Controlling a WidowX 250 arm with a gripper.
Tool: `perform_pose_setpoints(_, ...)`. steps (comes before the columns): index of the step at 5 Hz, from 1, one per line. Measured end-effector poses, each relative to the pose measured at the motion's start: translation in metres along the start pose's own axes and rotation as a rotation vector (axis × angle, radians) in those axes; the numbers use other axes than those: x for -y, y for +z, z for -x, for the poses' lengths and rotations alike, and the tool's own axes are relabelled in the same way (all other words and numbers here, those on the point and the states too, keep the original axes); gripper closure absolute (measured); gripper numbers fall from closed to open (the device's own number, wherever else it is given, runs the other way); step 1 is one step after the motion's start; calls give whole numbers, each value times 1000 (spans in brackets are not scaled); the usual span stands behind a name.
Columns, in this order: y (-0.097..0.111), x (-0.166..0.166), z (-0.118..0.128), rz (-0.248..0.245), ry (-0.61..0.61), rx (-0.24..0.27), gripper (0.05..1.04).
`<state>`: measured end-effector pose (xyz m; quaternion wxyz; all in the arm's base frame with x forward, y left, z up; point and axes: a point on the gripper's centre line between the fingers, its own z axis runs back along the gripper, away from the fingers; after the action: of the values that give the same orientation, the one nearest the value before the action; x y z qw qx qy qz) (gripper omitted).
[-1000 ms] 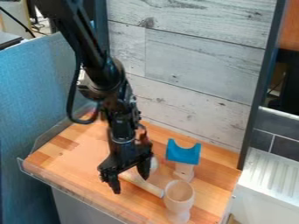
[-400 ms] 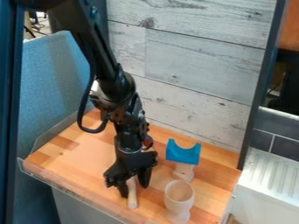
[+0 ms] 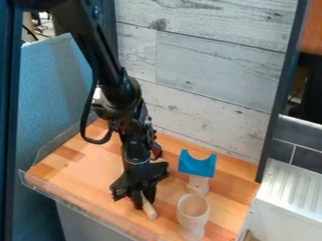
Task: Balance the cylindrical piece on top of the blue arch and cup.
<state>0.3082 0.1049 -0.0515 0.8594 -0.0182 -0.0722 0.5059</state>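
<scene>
- Pale cup [image 3: 192,212]: upright.
- Wooden cylinder [image 3: 150,210]: left of the cup in view, low over the tabletop [image 3: 94,181], long axis slanting down-right.
- Gripper [image 3: 145,203]: narrowed around the cylinder.
- Blue arch [image 3: 197,166]: behind the cup, hollow upward.

The tabletop [image 3: 69,173] is smooth, lightly glossy wood; the arch [image 3: 197,165] looks matt.

Moderately bright, diffuse light falls on the pale wall [image 3: 201,61] at 12 o'clock and the wooden tabletop [image 3: 82,164] towards 7. The white ridged panel [image 3: 289,202] near 4 is bright; the recess [image 3: 308,84] at 2 is deeply dark. Small highlights dot the black arm [image 3: 104,52] towards 11. The light's source cannot be told.
</scene>
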Motion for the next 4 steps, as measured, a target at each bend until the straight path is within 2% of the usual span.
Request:
perform_pose_setpoints(1,16,-1,-6,44,3,-16,842)
perform_pose_setpoints(2,43,7,-7,104,-4,-37,842)
perform_pose_setpoints(3,64,7,3,136,-67,-56,842)
perform_pose_setpoints(4,76,9,19,153,-148,-51,842)
